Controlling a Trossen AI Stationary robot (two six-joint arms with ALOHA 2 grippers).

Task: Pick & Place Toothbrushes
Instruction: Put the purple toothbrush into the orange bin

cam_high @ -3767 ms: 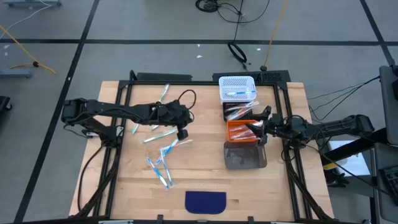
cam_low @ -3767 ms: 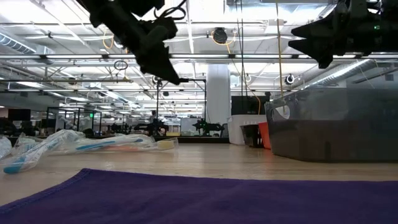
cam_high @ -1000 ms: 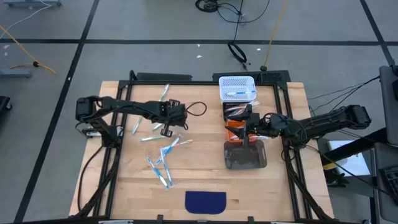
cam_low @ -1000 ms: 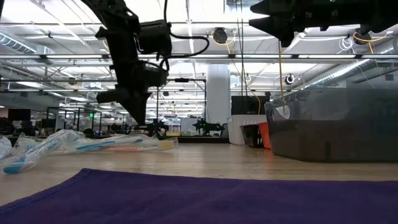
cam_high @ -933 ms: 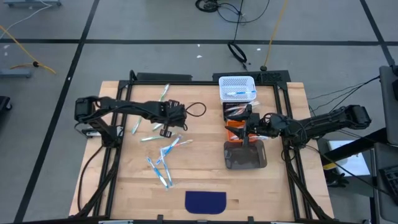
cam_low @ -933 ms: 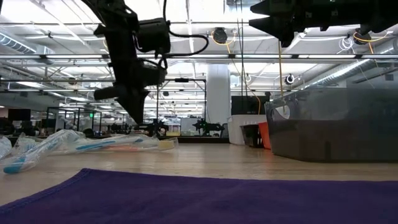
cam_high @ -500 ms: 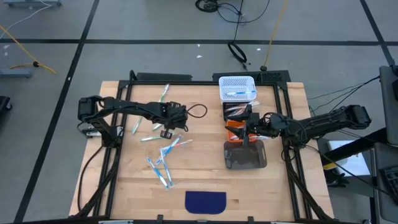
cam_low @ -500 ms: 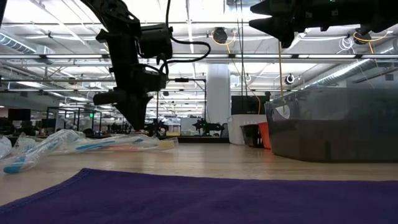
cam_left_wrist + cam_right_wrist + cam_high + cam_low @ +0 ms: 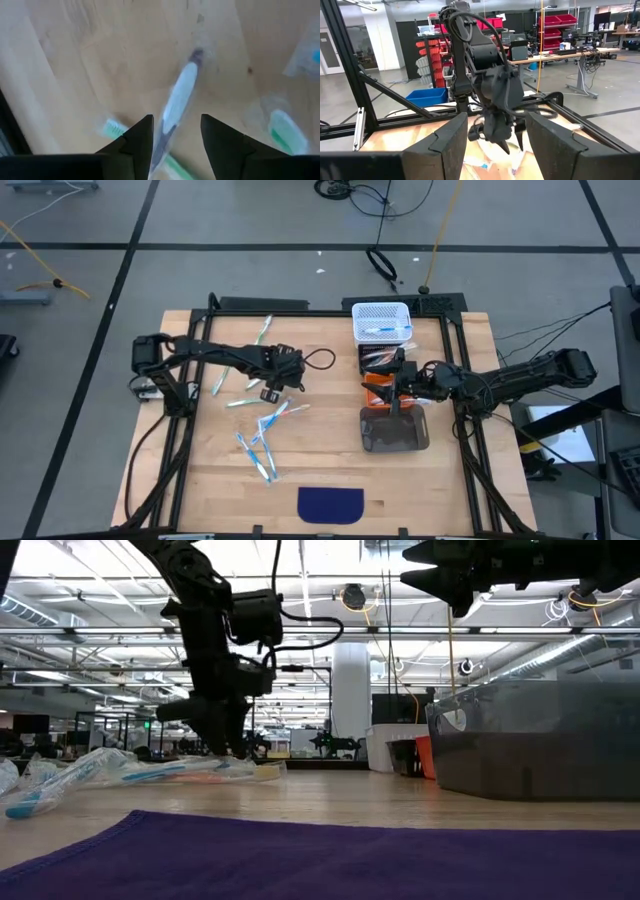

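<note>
Jaws spread, left gripper straddles a wrapped white toothbrush on the bench; right gripper, also spread, hovers over orange bin.

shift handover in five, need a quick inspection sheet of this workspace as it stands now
surface: wooden table, with a purple mat at its near edge.
job's things: wrapped toothbrushes lie loose on the table's left half; more sit in the white basket and the orange bin.
clutter: a grey bin stands nearest the mat; contents not visible.
hands: left hand is open, low over a white toothbrush that lies on the wood. Right hand is open, over the bins, holding nothing.
cables: a black lead loops at the left wrist; a yellow cable and black ones cross the floor.
surroundings: grey floor, workshop racks behind; no person seen.
</note>
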